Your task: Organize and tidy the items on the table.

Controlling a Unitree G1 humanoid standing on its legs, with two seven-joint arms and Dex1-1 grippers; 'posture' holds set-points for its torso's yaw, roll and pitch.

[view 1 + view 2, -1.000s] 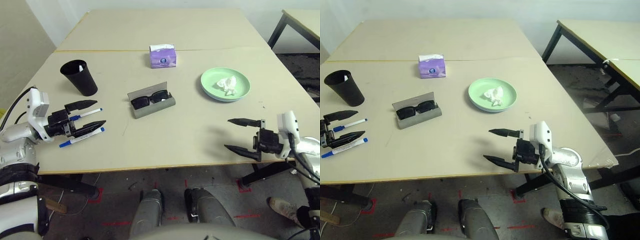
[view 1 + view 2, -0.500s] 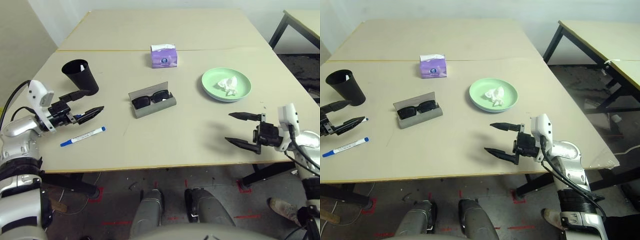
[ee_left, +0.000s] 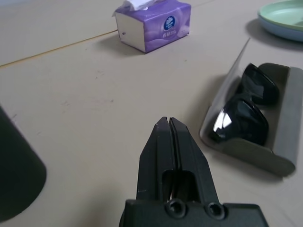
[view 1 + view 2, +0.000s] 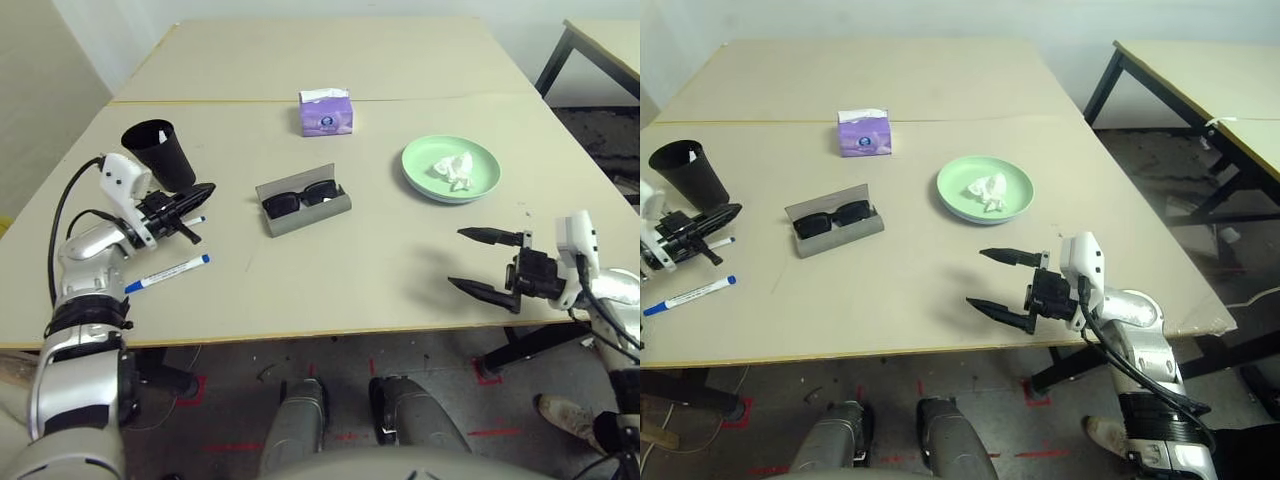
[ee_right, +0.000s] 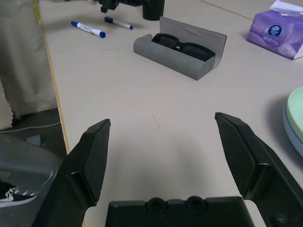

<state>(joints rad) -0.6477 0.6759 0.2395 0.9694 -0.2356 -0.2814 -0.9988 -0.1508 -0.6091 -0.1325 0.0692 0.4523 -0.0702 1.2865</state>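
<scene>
Markers first. In the left eye view one marker (image 4: 168,272) lies at the lower left of the bench (image 4: 380,260), and the other marker (image 4: 192,220) sits just beside the left end effector (image 4: 200,192), below the black cup (image 4: 160,152). The sunglasses (image 4: 300,198) rest in their open case (image 4: 318,212) at centre. The tissue (image 4: 450,167) lies on the green plate (image 4: 412,172) at the right, and the tissue box (image 4: 326,113) stands above centre. The right end effector (image 4: 458,258) hovers at the lower right, spread wide and empty, likely waiting.

In the left wrist view the fingers (image 3: 161,142) are clenched flat together with nothing between them, so this looks like a missed pinch.

In the right wrist view both markers lie on the bench beyond the case (image 5: 175,59), and a blue plate (image 5: 291,125) peeks from under the green one.
</scene>
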